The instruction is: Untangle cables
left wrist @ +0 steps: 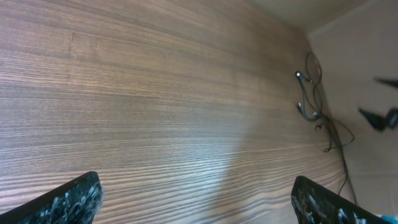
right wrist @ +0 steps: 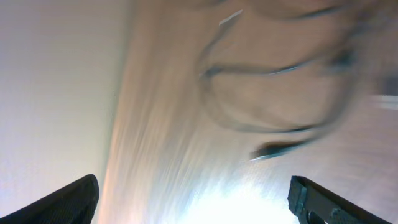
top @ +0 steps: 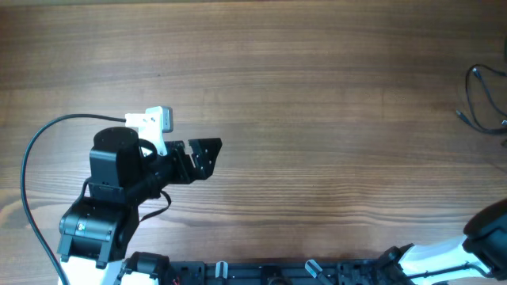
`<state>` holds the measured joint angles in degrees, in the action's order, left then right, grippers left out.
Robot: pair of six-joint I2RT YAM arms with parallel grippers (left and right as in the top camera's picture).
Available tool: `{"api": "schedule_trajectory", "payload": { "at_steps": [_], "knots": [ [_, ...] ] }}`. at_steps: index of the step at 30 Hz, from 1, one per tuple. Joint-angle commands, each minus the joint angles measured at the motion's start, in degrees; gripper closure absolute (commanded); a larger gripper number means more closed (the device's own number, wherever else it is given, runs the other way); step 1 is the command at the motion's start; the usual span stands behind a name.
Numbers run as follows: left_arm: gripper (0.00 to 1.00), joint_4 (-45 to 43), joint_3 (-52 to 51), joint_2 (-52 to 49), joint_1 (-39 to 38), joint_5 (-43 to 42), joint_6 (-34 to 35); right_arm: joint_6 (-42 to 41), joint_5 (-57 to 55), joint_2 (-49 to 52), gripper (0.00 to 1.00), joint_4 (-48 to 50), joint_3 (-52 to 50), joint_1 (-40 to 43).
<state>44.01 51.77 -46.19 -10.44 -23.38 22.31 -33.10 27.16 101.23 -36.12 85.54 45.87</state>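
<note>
Thin cables [top: 485, 99], likely limp and light, looped at right edge of tabletop [top: 317, 79]. Spread wide and empty: left hand [top: 204, 154] over its left half, right hand [right wrist: 193, 199] near that edge. Pinch one loose strand.

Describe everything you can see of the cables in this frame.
The cables are very thin black wires lying loose on the wooden table at its far right edge, partly cut off in the overhead view. They form a few overlapping loops with trailing strands and small plug ends, one of which glints like metal. The right wrist view shows the loops blurred, ahead of the open right end effector. Nothing grips them; they rest on the table alone.
</note>
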Motion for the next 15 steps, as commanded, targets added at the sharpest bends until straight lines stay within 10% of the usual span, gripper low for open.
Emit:
{"api": "schedule_trajectory", "payload": {
  "at_steps": [1, 15],
  "knots": [
    [0.0, 0.79, 0.85, 0.0, 0.17, 1.92, -2.89, 18.93, 8.83, 0.68, 0.0, -1.09, 0.04, -9.38],
    [0.06, 9.29, 0.85, 1.29, 0.17, 9.99, -2.6, 33.29, -8.22, -0.76, 0.0, -20.83, 0.04, -38.21]
  ]
}}
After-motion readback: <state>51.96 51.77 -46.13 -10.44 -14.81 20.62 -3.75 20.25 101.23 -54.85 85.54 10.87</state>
